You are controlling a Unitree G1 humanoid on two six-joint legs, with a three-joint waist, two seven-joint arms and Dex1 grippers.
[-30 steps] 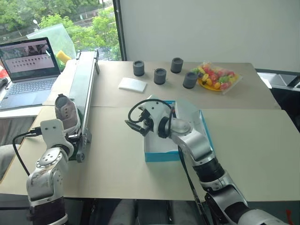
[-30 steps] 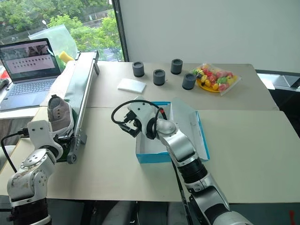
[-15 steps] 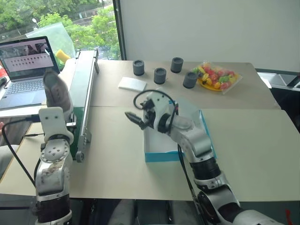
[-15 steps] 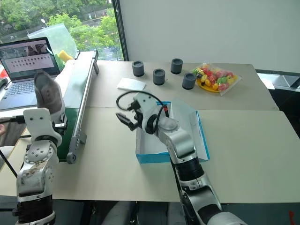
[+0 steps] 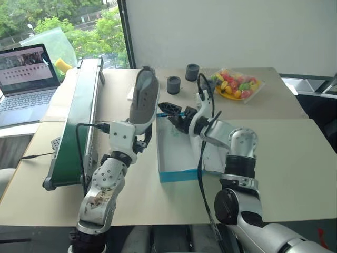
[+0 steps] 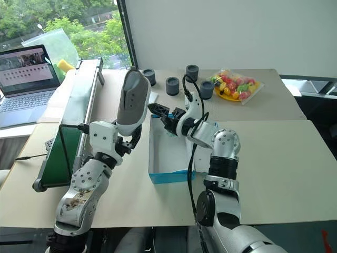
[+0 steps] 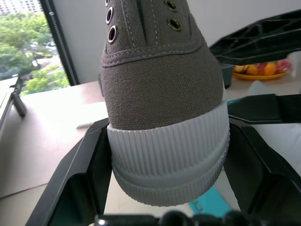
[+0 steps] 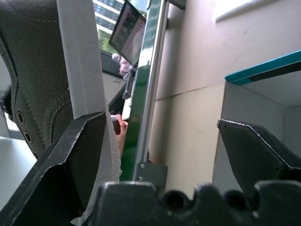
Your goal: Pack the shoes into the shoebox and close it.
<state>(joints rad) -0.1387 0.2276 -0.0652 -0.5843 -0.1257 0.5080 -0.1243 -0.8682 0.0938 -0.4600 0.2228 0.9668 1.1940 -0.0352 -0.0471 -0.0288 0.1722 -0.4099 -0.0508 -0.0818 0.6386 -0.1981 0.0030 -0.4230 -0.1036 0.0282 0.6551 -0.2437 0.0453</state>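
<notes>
With left end effector (image 7: pixel 169 165), clamped tight on the ribbed white rubber end of a grey-brown canvas shoe (image 5: pixel 144 97), one black finger (image 7: pixel 87 176) on each side. Held that shoe upright, its other end rising well above the end effector, clear of the pale counter (image 5: pixel 295 168).

Kept right end effector (image 5: pixel 168 113) spread wide and holding nothing, just beside the raised shoe, over the far end of the bright blue cardboard shoebox (image 5: pixel 178 176).

Found the shoebox below the left end effector and just off to its right, lid folded open on the side away from it and white inside showing bare where visible.

Judged the step in hand as carrying a shoe across to the box, perhaps with a pass to the waiting right end effector; could not tell which. Put the task at an early stage: shoe not yet in the box, lid not yet shut.

For the next move, needed to:
- tip the shoe from upright to lying flat
- line its length up with the long side of the box
- bring it over the box, or to the right end effector close alongside
- let go once it rests in the box, or once that end effector has gripped it
</notes>
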